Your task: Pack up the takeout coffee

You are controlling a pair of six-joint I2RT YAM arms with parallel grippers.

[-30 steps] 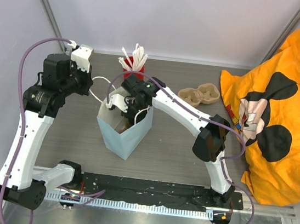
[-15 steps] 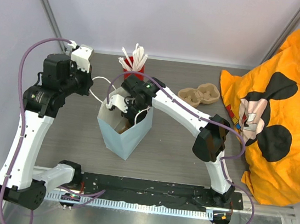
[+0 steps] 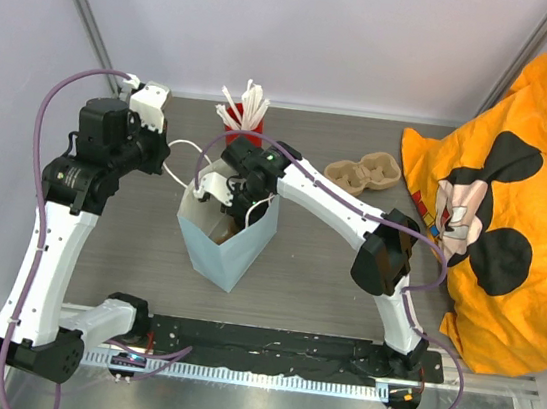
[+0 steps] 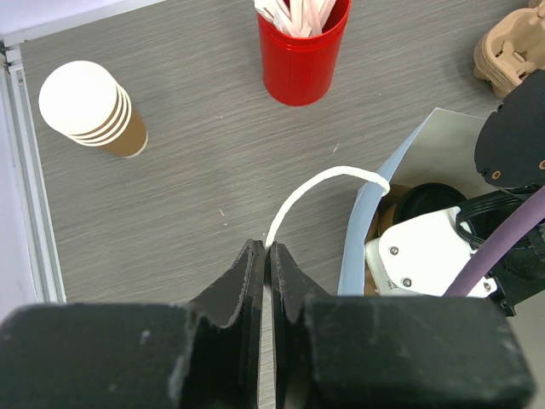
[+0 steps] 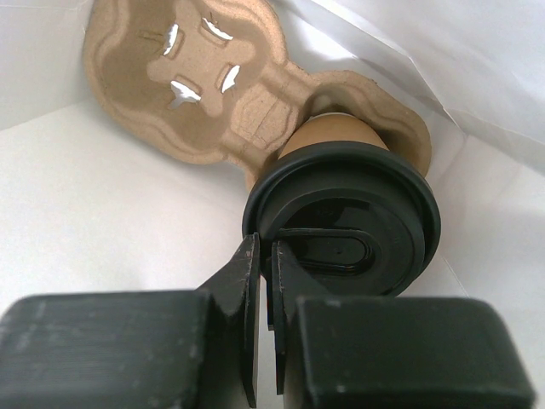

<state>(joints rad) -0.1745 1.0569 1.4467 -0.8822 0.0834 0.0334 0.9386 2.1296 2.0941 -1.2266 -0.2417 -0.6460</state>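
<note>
**A:** Left gripper (image 4: 262, 253) is nipped tight on the white handle (image 4: 298, 192), drawn out to ten o'clock of the paper bag (image 3: 218, 258) standing on the bench (image 4: 170, 196).

**B:** And the right gripper (image 5: 264, 249) is down inside that bag, pinching the takeout coffee (image 5: 328, 135) by the rim of its black lid (image 5: 366, 204). The cup sits in a cardboard carrier (image 5: 162, 94).

**A:** Beyond the bag at twelve o'clock is the red cup (image 4: 302, 64) of sticks. At ten o'clock from the left gripper there's a stack of paper cups (image 4: 89, 106).

A black plastic lid (image 5: 341, 204) hides most of the tan kraft paper cup (image 5: 328, 134) beneath it.
</note>
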